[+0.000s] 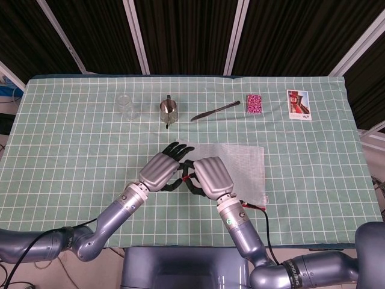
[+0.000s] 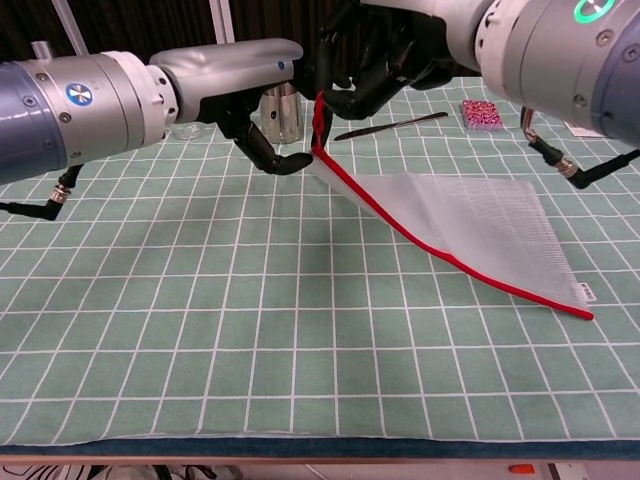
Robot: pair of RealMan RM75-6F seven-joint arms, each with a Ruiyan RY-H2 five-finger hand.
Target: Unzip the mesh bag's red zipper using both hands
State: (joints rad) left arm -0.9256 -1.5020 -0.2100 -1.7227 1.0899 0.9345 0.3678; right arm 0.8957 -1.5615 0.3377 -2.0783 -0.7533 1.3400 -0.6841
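The translucent mesh bag (image 1: 240,164) (image 2: 480,225) lies on the green checked cloth, its red zipper (image 2: 430,250) running along the near edge. My right hand (image 1: 210,176) (image 2: 375,65) grips the zipper's left end and holds that corner raised off the table, with a red loop (image 2: 319,118) showing below its fingers. The far right corner stays on the cloth. My left hand (image 1: 161,170) (image 2: 262,125) hovers just left of the raised corner, with fingers stretched out and a fingertip (image 2: 296,161) right beside the mesh edge. Whether it touches or pinches the bag is hidden.
Along the back of the table stand a clear glass (image 1: 126,107), a metal cup (image 1: 169,109) (image 2: 281,110), a knife (image 1: 215,111) (image 2: 392,125), a pink packet (image 1: 254,103) (image 2: 482,114) and a printed card (image 1: 299,105). A black cable (image 1: 264,223) trails off the near edge by my right arm.
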